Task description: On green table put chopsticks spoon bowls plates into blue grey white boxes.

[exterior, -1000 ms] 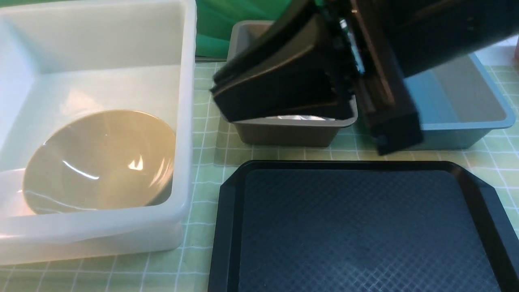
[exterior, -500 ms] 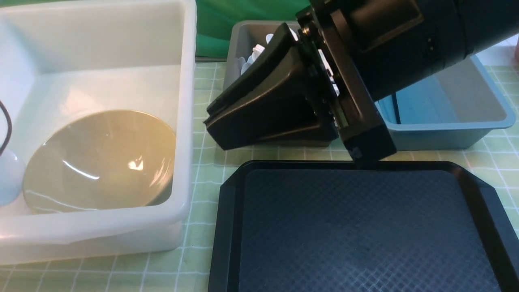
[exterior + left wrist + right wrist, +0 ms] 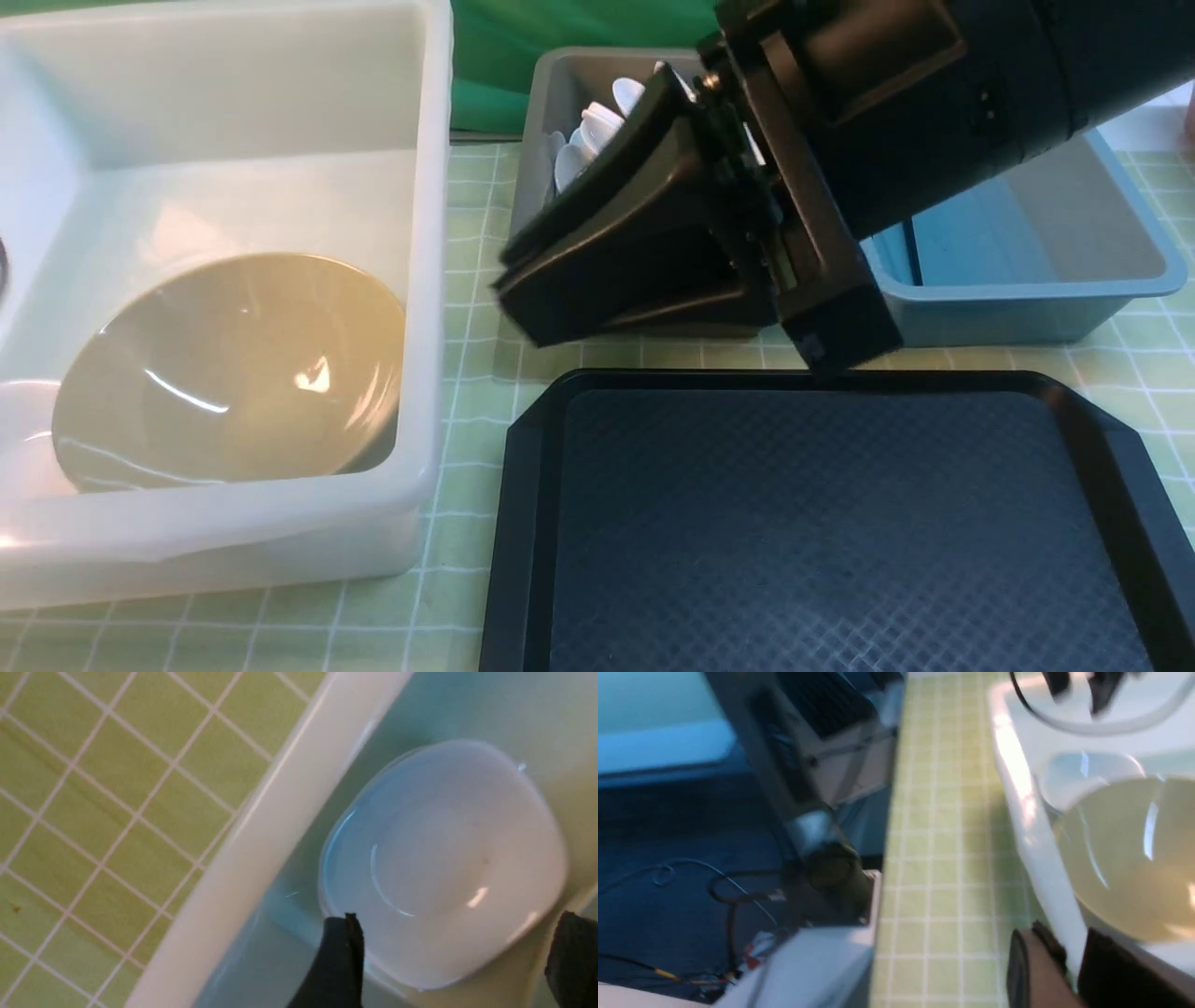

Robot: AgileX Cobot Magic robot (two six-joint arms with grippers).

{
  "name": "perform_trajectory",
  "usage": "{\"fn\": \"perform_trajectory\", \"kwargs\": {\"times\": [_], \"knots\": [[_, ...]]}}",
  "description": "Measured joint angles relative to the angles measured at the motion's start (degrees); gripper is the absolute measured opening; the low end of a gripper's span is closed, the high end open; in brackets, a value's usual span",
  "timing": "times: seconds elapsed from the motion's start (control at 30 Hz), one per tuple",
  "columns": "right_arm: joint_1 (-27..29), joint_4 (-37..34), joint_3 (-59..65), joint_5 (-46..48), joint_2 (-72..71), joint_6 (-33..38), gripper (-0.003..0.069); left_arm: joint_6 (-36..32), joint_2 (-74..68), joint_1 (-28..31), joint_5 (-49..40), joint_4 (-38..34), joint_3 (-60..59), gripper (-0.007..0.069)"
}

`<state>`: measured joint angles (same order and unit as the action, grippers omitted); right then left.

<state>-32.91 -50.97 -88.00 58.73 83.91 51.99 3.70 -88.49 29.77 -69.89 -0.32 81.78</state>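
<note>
The green gridded desk (image 3: 467, 280) carries a big white box (image 3: 425, 187) just to the left of the right hand (image 3: 523, 299), a black textured tray (image 3: 840, 523) below and in front of that hand, a grey box (image 3: 551, 93) behind it with white spoons (image 3: 597, 126) inside, and a blue box (image 3: 1027, 299) beyond its arm. A tan bowl (image 3: 233, 373) leans inside the white box, with a smaller white bowl (image 3: 444, 858) beside it. The right hand points toward the white box, its fingers (image 3: 1031, 970) set narrowly apart with nothing between them, blocking much of the grey box. The left hand (image 3: 458, 956) hovers over the white bowl, spread wide and not touching it.
</note>
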Motion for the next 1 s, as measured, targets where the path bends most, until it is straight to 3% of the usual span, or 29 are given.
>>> {"fn": "perform_trajectory", "kwargs": {"times": [0.1, 0.2, 0.27, 0.4, 0.47, 0.57, 0.7, 0.77, 1.0], "knots": [[4.53, 2.82, 0.0, -1.96, 0.05, -5.41, 0.0162, -6.8, 4.74, -3.62, 1.1, -7.18, 2.7, 0.0559], [9.57, 4.77, 0.0, -3.78, -0.06, -10.75, 0.0162, -14.87, 8.09, -8.31, 2.8, -15.8, 3.25, 0.0544], [11.98, 7.8, 0.0, -4.32, -0.52, -13.88, 0.0164, -16.61, 8.69, -9.57, 2.96, -18.27, 3.28, 0.0513], [16.95, 23.86, 1.41, -4.63, -4.73, -25.85, 0.0162, -21.81, 9.14, -12.41, 2.18, -26.45, 3.28, 0.0287], [17.66, 31.76, 4.92, -5.38, -10.1, -31.01, 0.0146, -23.97, 9.14, -15.74, 1.56, -29.32, 3.28, 0.0128], [17.89, 36.45, 10.96, -7.48, -17.8, -34.78, 0.0103, -23.96, 9.6, -20.75, 1.11, -29.39, 3.28, 0.0025], [17.91, 37.61, 20.67, -11.95, -28.3, -37.15, 0.0039, -22.06, 11.99, -26.59, -0.62, -26.24, 2.77, -0.0002], [17.91, 38.12, 31.74, -17.81, -38.66, -36.87, 0.0024, -20.99, 17.52, -31.22, -1.11, -23.83, -0.11, -0.0002], [17.97, 39.08, 56.87, -29.53, -64.49, -35.62, 0.0022, -19.15, 39.3, -34.65, -0.28, -23.12, -17.02, -0.0002]]}}
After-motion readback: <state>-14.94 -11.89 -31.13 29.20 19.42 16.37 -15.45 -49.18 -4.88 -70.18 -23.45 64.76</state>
